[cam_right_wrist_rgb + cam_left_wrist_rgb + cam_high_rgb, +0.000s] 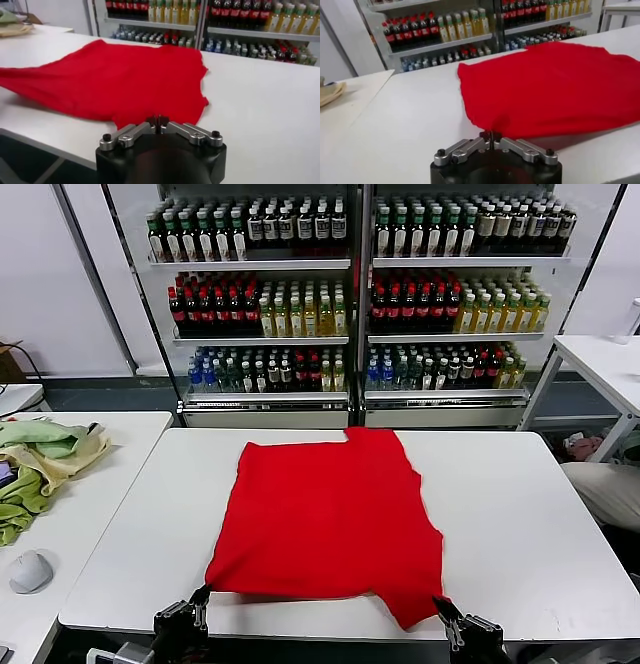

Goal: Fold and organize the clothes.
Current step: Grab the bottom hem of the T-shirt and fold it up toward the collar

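Both grippers [203,595] [440,608] pinching T-shirt [325,519] corners

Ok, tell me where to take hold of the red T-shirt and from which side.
Pinch the red T-shirt at its two near corners, coming from the table's front edge. Its near side is held up off the table and those corners reach that edge. The left pincer and right pincer sit shut there.

The left gripper [490,135] pinches the near corner of the red T-shirt [555,85] on the white table [405,125].
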Controlling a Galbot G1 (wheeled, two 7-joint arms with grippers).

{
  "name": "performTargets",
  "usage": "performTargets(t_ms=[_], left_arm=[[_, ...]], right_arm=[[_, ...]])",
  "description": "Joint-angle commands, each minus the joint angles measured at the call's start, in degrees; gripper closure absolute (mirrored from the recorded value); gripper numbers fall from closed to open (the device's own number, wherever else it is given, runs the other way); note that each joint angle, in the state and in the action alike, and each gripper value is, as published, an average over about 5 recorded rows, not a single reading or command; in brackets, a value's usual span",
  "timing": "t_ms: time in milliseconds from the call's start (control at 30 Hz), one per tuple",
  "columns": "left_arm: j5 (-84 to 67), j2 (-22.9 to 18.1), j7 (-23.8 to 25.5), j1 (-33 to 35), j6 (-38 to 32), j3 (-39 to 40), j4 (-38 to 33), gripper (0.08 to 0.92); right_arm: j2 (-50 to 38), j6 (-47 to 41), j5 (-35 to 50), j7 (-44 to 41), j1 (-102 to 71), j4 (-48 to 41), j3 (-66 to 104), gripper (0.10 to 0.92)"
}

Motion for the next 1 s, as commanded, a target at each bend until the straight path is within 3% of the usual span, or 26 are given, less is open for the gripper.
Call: performTargets(t_ms=[33,200,400,1000], left_arm=[[-5.1,0.1,0.3,-12.8,0.5,0.2,4.2,0.914],[-7.2,-0.6,3.4,-21.6,0.9,2.1,12.8,0.914],[-6.8,-2.3,6.9,-27.5,0.5,6.4,19.7,0.914],[-4.5,-4.1,10.6,-31.8,-0.6,10.4,24.9,0.914]], right_arm=[[-0.1,-2.5,2.2,3.1,14.1,-3.4,-2.7,0.906],[-0.2,-4.0,1.5,4.8,23.4,-9.0,-7.3,0.906],[0.6,-4.2,-0.3,4.8,29.5,-13.9,-11.9,0.906],[3.7,-4.0,-6.4,5.2,36.2,-20.7,-16.4,0.906]])
